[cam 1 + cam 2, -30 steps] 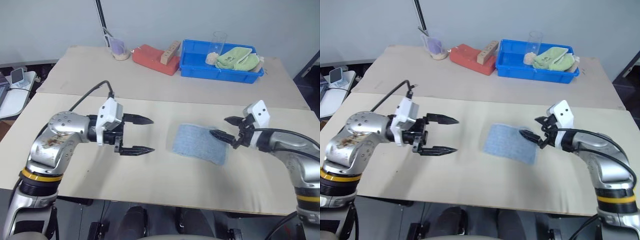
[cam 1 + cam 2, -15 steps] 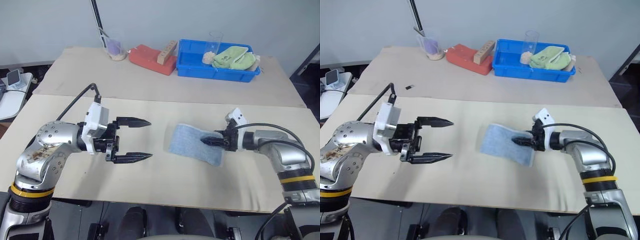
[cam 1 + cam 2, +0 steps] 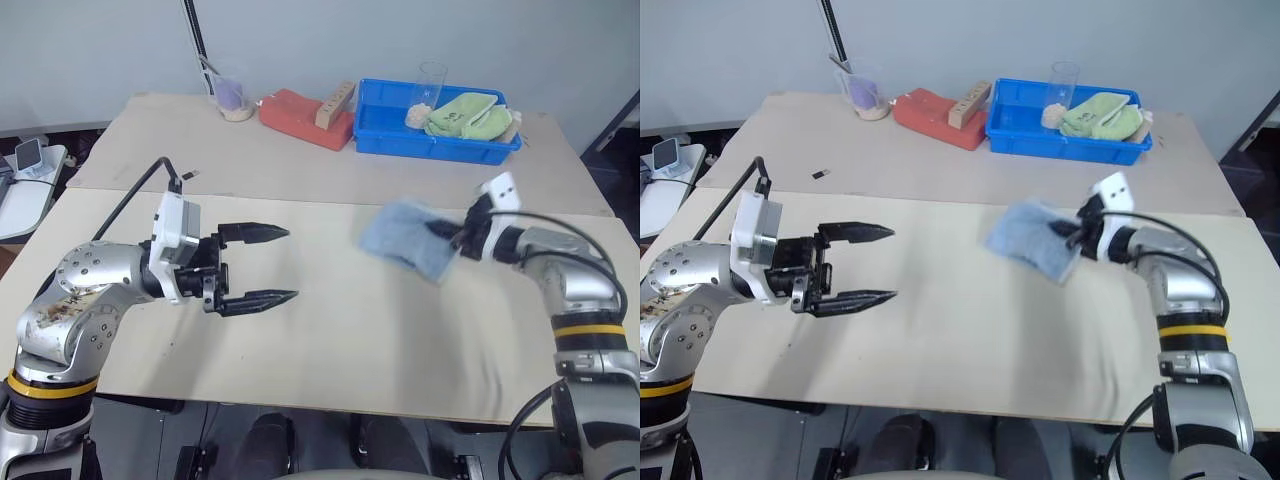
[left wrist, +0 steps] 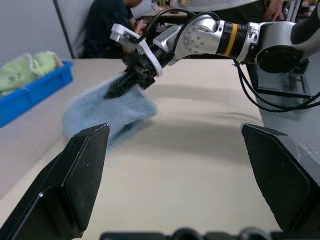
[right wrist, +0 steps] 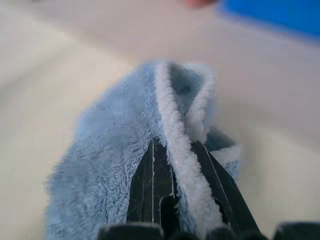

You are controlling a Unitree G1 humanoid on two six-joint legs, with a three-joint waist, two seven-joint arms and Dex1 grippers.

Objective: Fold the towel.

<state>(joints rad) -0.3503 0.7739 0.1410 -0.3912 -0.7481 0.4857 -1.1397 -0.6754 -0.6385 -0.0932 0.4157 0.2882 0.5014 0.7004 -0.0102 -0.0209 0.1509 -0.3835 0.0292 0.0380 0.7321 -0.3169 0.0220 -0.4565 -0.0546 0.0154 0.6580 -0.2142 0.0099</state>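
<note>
The light blue towel (image 3: 403, 240) hangs bunched from my right gripper (image 3: 441, 232), which is shut on its whitish hemmed edge (image 5: 176, 150), above the right half of the tan table (image 3: 330, 340). I cannot tell whether its lower edge touches the table. The hem is pinched between the black fingers (image 5: 150, 185). My left gripper (image 3: 291, 263) stands open with nothing in it over the table's left half, pointing towards the towel (image 4: 107, 107) and well apart from it.
At the back of the table stand a blue bin (image 3: 440, 140) holding a lime-green cloth (image 3: 470, 115) and a clear cup (image 3: 432, 85), a red-orange block (image 3: 305, 115) and a beaker (image 3: 232, 97). A person in dark clothes (image 4: 107, 25) is beyond the table.
My right gripper has shut on the towel's right-hand edge and carried it up and towards the far side of the table, off the spot where it lay flat. The left gripper rose slightly, staying open.
</note>
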